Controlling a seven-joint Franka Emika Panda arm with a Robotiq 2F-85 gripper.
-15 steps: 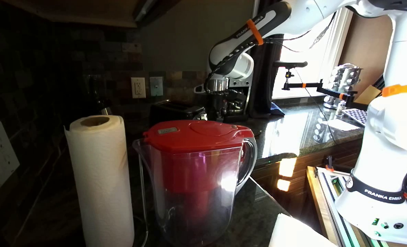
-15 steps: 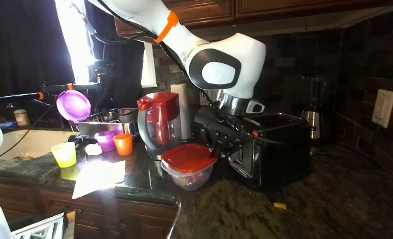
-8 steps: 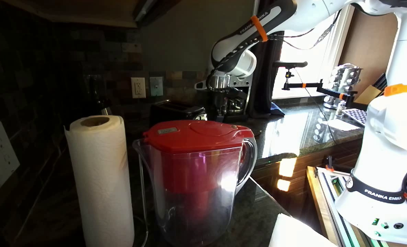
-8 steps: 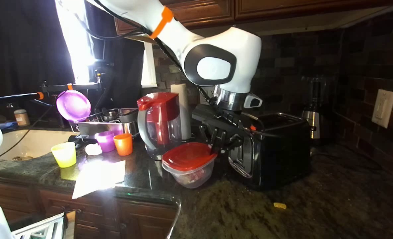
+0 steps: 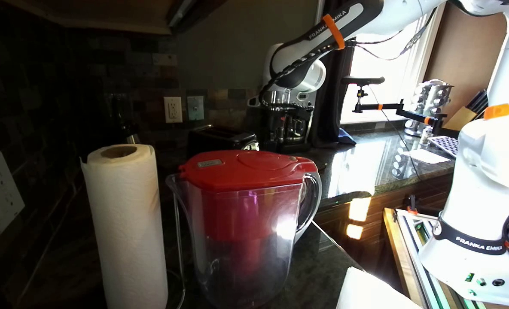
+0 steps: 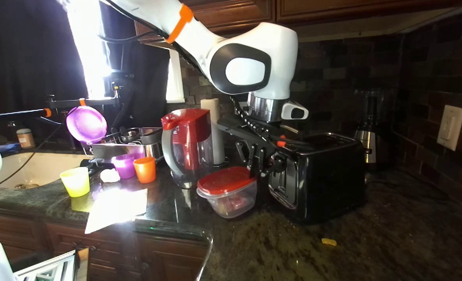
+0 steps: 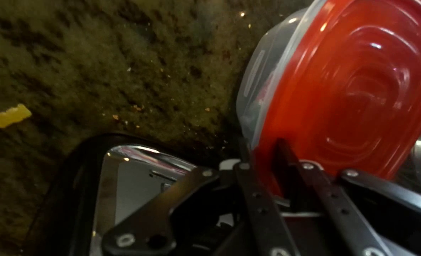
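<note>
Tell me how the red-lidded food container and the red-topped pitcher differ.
The container is low and squat, while the pitcher is tall.
The pitcher has a grey handle; the container shows none.
The gripper holds the container at its edge, whereas the pitcher stands upright on the counter, apart from the gripper.
Both are red on top with see-through walls.
</note>
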